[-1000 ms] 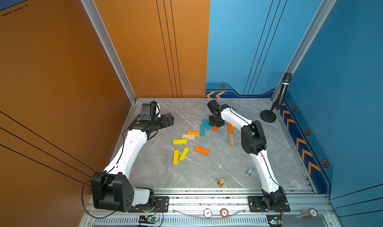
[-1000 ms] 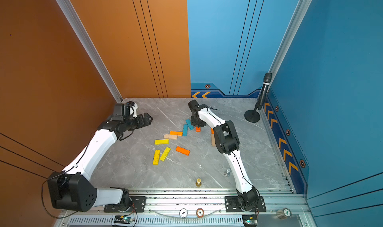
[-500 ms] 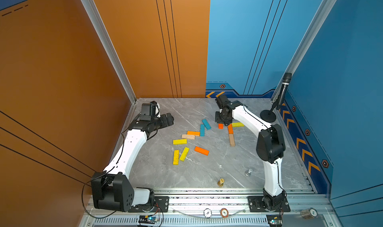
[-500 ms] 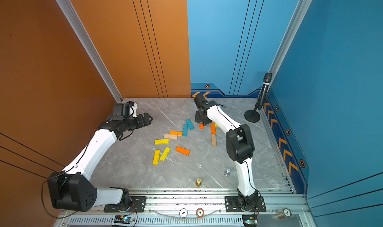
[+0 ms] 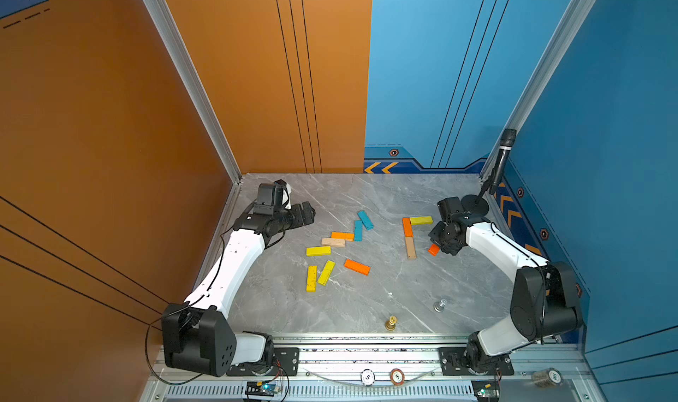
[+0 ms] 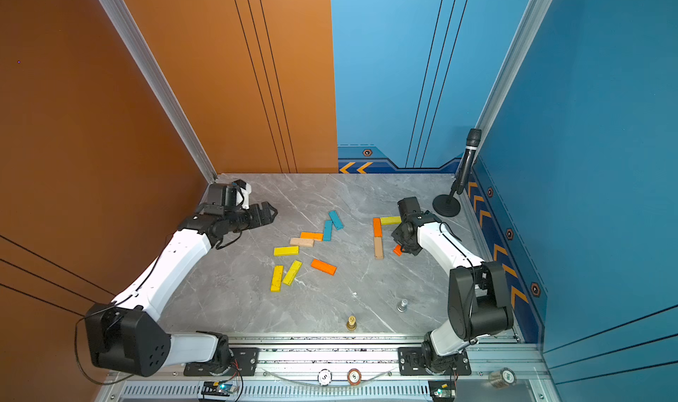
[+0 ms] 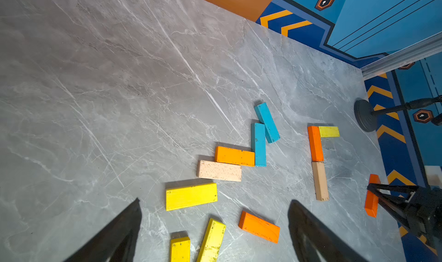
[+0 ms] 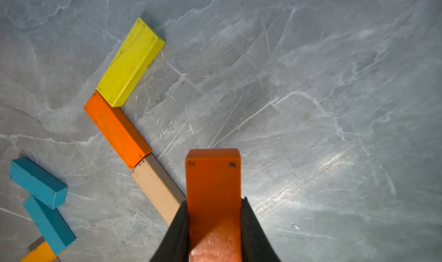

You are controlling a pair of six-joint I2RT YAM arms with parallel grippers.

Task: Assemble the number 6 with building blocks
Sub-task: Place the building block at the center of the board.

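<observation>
Where the right tool [image 8: 213, 201] hangs: about 3 o'clock on the worktop [image 5: 279, 301], jaws drawn narrow on one end of the held orange block [image 8: 212, 174], whose other end sticks out past the fingertips.
Place of the held orange block: just beside the tan plank [image 5: 410, 248], on its 3 o'clock side; whether it touches the marble I cannot tell.
Started number 6 [image 5: 407, 229]: three planks near 2 o'clock. The yellow plank [image 5: 420, 220] lies crosswise at the 12 o'clock end and touches the orange plank [image 6: 377, 227]. That one runs end to end with the tan plank toward 6 o'clock.
Left tool [image 6: 271, 213]: spread wide, holding nothing, near 10 o'clock.
Loose blocks at centre: two teal blocks [image 5: 365, 220] [image 5: 358, 230] touching; an amber block [image 5: 342, 236] and a pale block [image 5: 333, 242] side by side at their 8 o'clock; a yellow block [image 5: 318, 250] beyond those.
Loose blocks toward 7 o'clock: a yellow pair [image 5: 311, 278] [image 5: 326, 272] and a flat orange block [image 5: 357, 267].
Small pieces: gold piece [image 5: 391, 323] at 6 o'clock, silver piece [image 5: 439, 305] at 5 o'clock, well apart from the planks.
Microphone [image 5: 502, 158]: far 2 o'clock corner.
</observation>
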